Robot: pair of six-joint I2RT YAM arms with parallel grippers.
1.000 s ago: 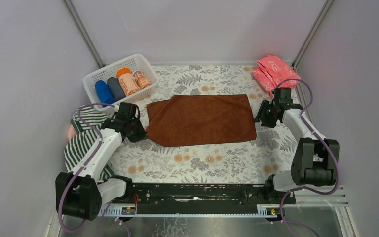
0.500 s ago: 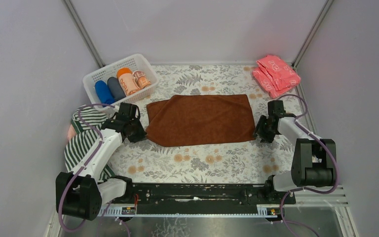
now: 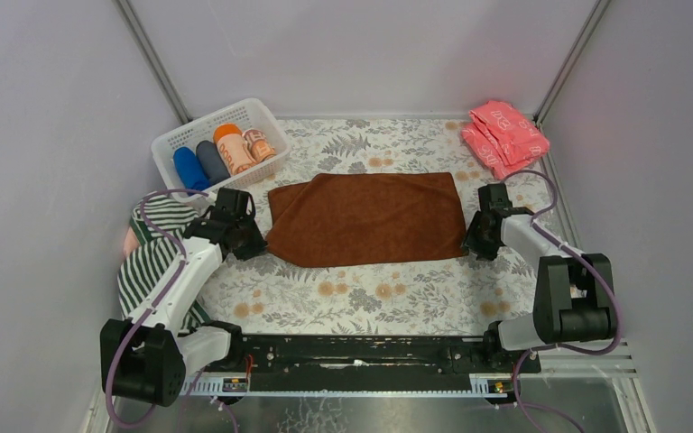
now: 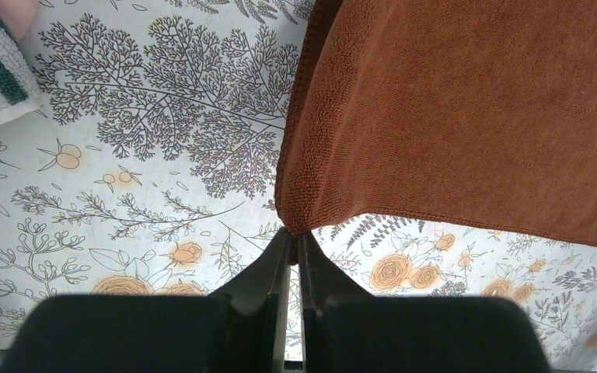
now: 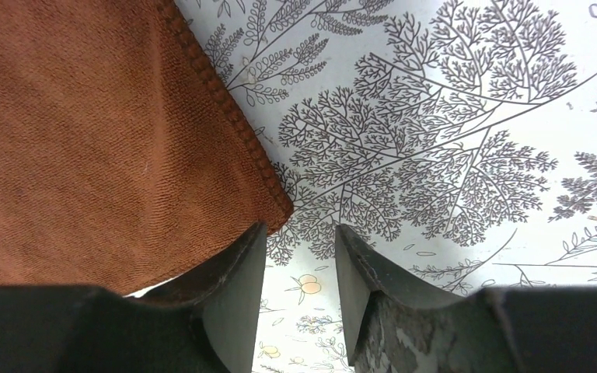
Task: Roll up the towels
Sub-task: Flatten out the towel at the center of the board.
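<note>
A rust-brown towel [image 3: 367, 217] lies spread flat in the middle of the floral table. My left gripper [image 3: 254, 244] is shut on its near-left corner [image 4: 299, 221], which shows pinched between the fingertips in the left wrist view. My right gripper [image 3: 472, 242] is open at the towel's near-right corner [image 5: 276, 203]; that corner lies just ahead of the left finger [image 5: 237, 268] and nothing sits between the fingers. A dark-and-white striped towel [image 3: 151, 257] lies heaped at the left edge under my left arm, with a bit of pale pink cloth [image 3: 131, 240] beside it.
A white basket [image 3: 200, 131] at the back left holds several rolled towels in blue, grey and orange. A pile of folded pink cloths [image 3: 503, 135] lies at the back right corner. Grey walls close in on both sides.
My right gripper has moved nearer along the towel's right edge, down to its near-right corner. The left gripper and the towel have stayed put.
</note>
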